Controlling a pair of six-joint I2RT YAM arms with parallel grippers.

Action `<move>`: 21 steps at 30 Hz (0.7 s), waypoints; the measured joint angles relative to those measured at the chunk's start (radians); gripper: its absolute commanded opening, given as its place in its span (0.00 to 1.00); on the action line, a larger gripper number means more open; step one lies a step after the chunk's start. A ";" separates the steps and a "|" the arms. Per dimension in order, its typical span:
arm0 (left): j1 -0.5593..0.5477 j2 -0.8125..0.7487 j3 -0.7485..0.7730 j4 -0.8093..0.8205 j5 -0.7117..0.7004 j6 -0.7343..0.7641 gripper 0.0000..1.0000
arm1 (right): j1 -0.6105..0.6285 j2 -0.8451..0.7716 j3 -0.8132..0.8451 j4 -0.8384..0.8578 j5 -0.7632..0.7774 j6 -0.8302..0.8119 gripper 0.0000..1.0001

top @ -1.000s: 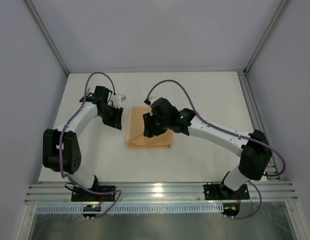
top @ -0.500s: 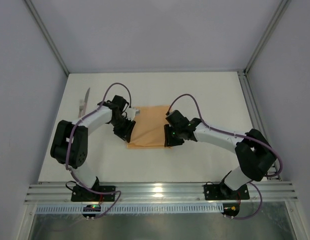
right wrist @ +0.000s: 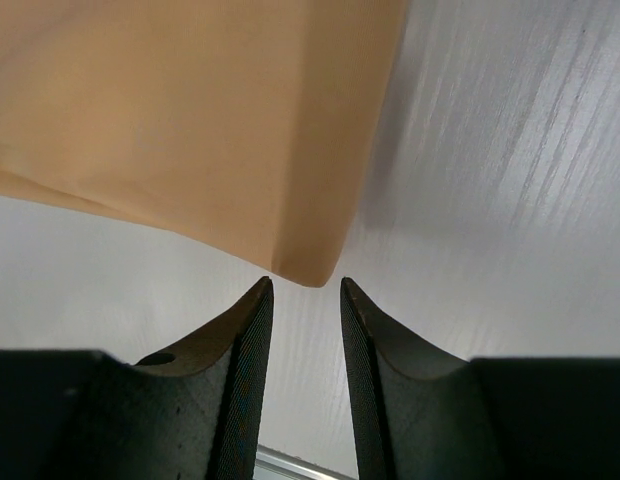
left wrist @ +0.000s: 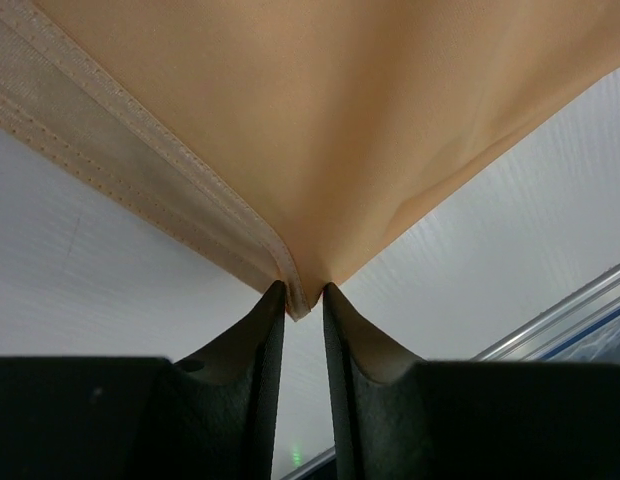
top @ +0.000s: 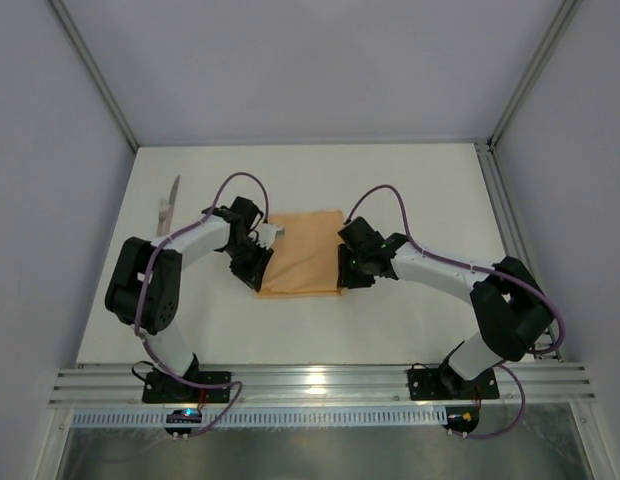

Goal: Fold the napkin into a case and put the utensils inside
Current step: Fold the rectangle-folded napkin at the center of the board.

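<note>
From the near edge of the white table (top: 410, 190) the two black-and-white arms reach inward toward each other. The left gripper (left wrist: 302, 292) has its dark fingers a narrow slit apart; the stitched, hemmed corner of the thin peach-orange cloth napkin (top: 302, 250) pokes into that slit, with bare table showing through the gap below it, so they are not pressed together. The right gripper (right wrist: 303, 285) is parted a little wider, and the napkin's smooth, rounded near-right corner lies just ahead of its tips, not between them.

Between the two grippers the napkin lies flat near the middle of the table as a roughly rectangular sheet. Its left edge slants outward toward the near side.

Farther back and well off to the left lies a slim knife (top: 168, 205) with a pointed silver-grey blade and pale handle — right beside another utensil on the table beyond the left arm's elbow, well apart from the cloth.
</note>
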 measured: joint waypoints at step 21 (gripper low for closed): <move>-0.008 0.029 -0.033 0.026 0.005 0.040 0.00 | -0.032 0.021 -0.088 0.088 -0.038 0.026 0.03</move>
